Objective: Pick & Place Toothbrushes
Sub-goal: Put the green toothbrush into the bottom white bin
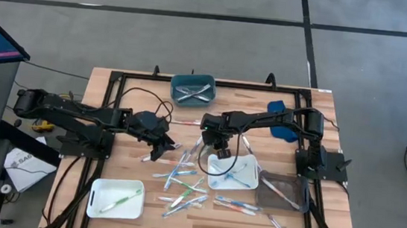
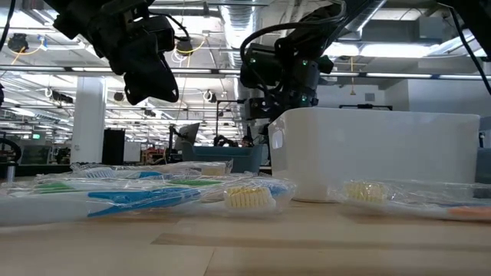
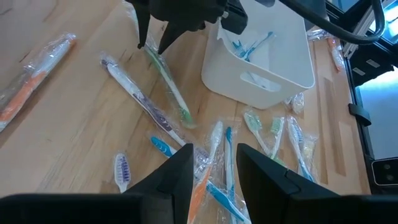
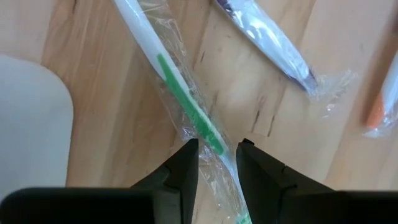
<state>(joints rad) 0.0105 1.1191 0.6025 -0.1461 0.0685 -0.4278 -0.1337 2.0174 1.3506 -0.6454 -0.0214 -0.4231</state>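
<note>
Several wrapped toothbrushes (image 1: 181, 187) lie loose on the wooden table. My right gripper (image 4: 217, 152) points down over a white-and-green wrapped toothbrush (image 4: 183, 87) that lies flat on the wood. Its fingers are slightly open and stand one on each side of the handle, near one end (image 3: 149, 55). My left gripper (image 3: 214, 165) hangs open above the pile, a little to the left of the right gripper (image 1: 210, 148), with nothing between its fingers. A white tray (image 3: 273, 68) just on the near side of the right gripper holds blue toothbrushes. My right gripper's fingers (image 4: 186, 163) lie across the green toothbrush, one on each side, pointing down from above. The clear wrapper (image 4: 231, 171) runs through the gap between them. Whether they touch it, I cannot tell. The toothbrush lies flat on the table.
A teal bin (image 1: 192, 88) with toothbrushes stands at the far edge. A second white tray (image 1: 95, 193) at the near left holds a green one. A clear tray (image 1: 282, 190) stands right of the first tray. A purple toothbrush (image 3: 140, 99) lies beside the green one.
</note>
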